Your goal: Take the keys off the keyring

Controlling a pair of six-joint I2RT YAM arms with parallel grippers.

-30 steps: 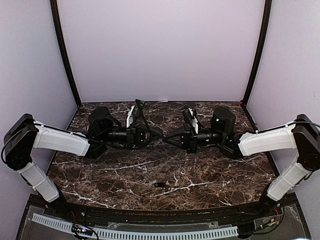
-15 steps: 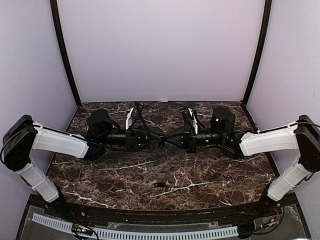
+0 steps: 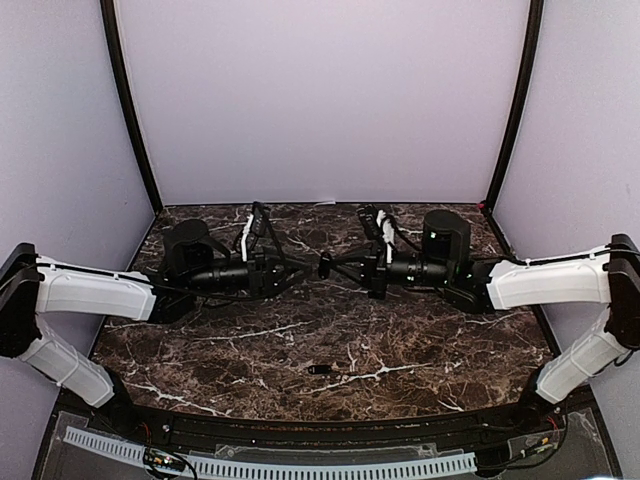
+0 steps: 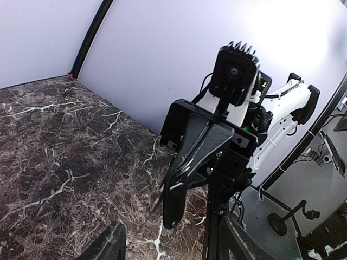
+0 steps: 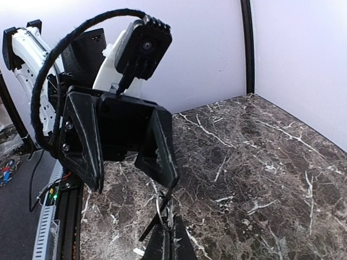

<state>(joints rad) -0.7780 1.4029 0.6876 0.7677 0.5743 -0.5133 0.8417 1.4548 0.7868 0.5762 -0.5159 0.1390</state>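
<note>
My right gripper (image 3: 325,267) hangs above the middle of the marble table, shut on a thin metal keyring (image 5: 161,208). A dark slim key (image 5: 149,225) dangles from the ring; in the left wrist view this key (image 4: 155,201) shows beside the right gripper (image 4: 173,216). My left gripper (image 3: 302,271) faces it from the left, open and a short way off, holding nothing. Its two fingers (image 5: 160,146) stand wide apart in the right wrist view. Another small dark key (image 3: 320,369) lies loose on the table near the front.
The dark marble table (image 3: 420,340) is walled by pale lilac panels behind and at both sides. A black cable (image 5: 54,70) loops over the left gripper's wrist. Both arms reach in from the sides and meet at mid-table.
My left gripper has opened and drawn back to the left, away from the ring. The right gripper, still shut on the keyring, has shifted slightly toward the back.
</note>
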